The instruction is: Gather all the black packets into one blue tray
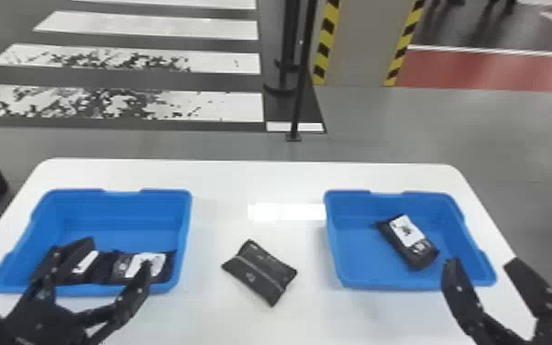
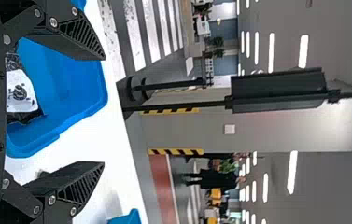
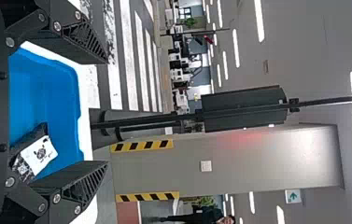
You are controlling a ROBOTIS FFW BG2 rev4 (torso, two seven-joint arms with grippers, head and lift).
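Hanging at the near side of the left tray [image 1: 119,197], the left gripper [image 1: 99,264] has its jaws spread apart. The right gripper [image 1: 482,265] is positioned at the near right corner of the right tray [image 1: 344,275], with its jaws also apart. Both trays are blue and rest on a white table [image 1: 252,179], one toward each side. The left tray contains black packets along its near side: a tilted packet [image 1: 75,257] at the left and a packet with a white label [image 1: 162,270] at the right. The left gripper partly covers this group, so the exact count cannot be told. The right tray contains one black packet [image 1: 419,257], lying at a slant with its white label facing up. Another black packet [image 1: 261,273] lies slantwise on the table between the trays, apart from both. Beyond the table, a black pole [image 1: 300,91] stands near a column [image 1: 360,46] edged with yellow and black stripes.
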